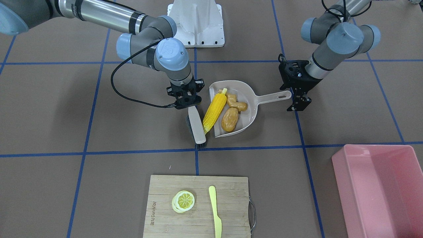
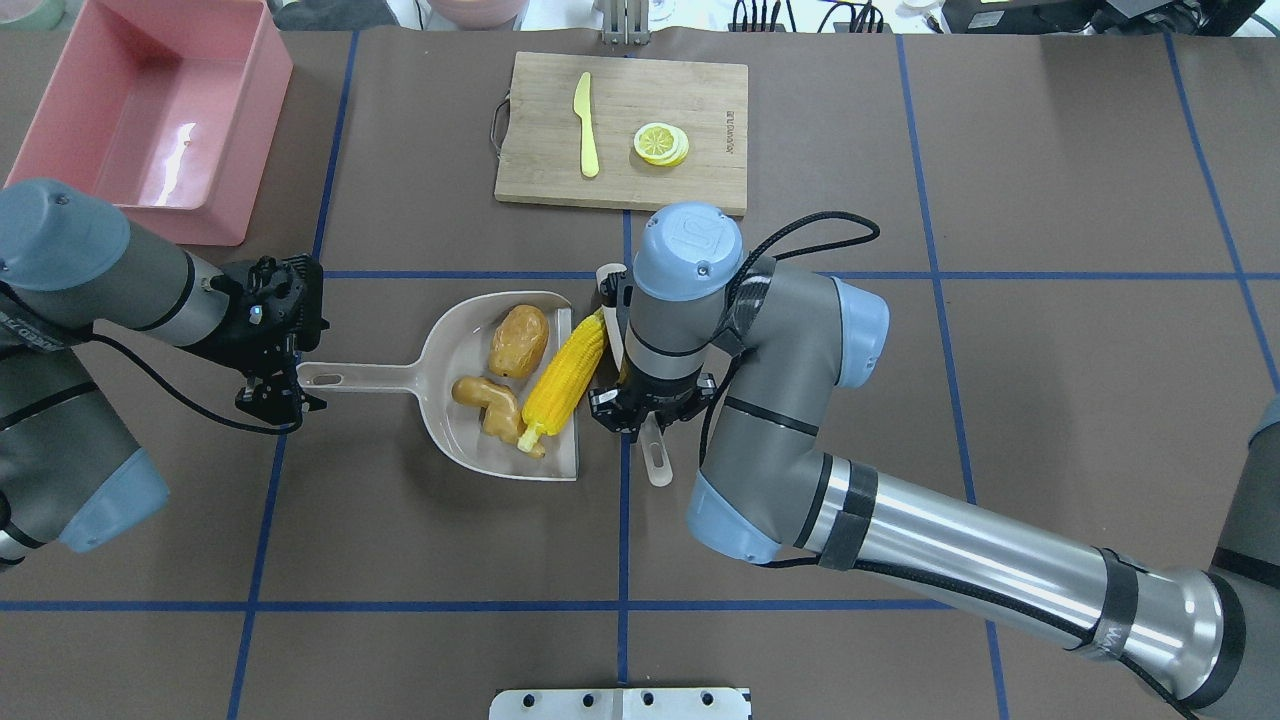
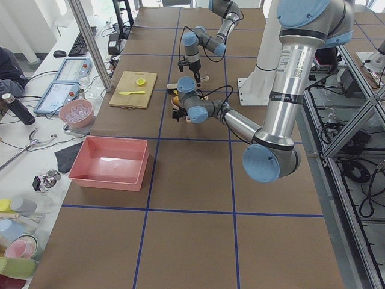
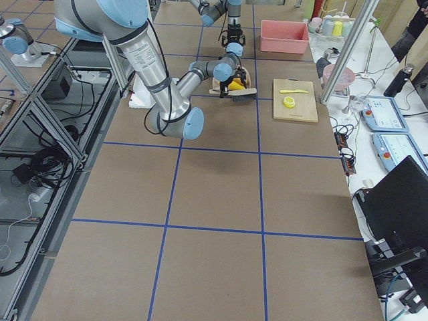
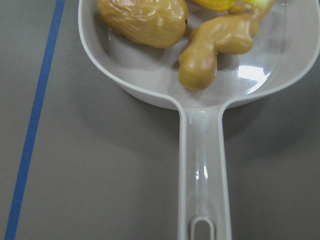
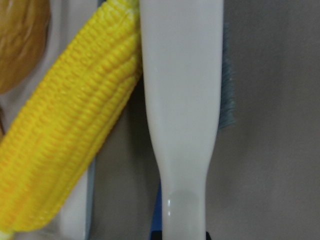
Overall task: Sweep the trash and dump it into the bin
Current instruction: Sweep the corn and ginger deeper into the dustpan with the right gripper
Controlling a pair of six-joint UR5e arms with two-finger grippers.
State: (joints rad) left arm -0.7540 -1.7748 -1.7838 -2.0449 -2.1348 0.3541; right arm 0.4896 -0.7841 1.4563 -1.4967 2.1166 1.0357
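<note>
The beige dustpan [image 1: 251, 96] lies on the table with the trash in it: the ginger root [image 1: 236, 102], the potato-like lump [image 1: 229, 119], and the corn cob [image 1: 214, 110] across its open lip. My right gripper [image 1: 185, 99] is shut on the handle of a beige brush [image 1: 196, 125] that lies next to the corn. My left gripper [image 1: 299, 102] looks open at the end of the dustpan handle [image 5: 202, 175]. The pink bin [image 1: 376, 185] stands empty, apart from both grippers, and also shows at the overhead view's far left [image 2: 130, 130].
A wooden cutting board [image 1: 234, 205] with a lemon slice [image 1: 183, 201] and a yellow knife [image 1: 215, 211] lies beyond the dustpan. The white robot base [image 1: 196, 23] stands on the robot's side. Blue tape lines cross the brown table.
</note>
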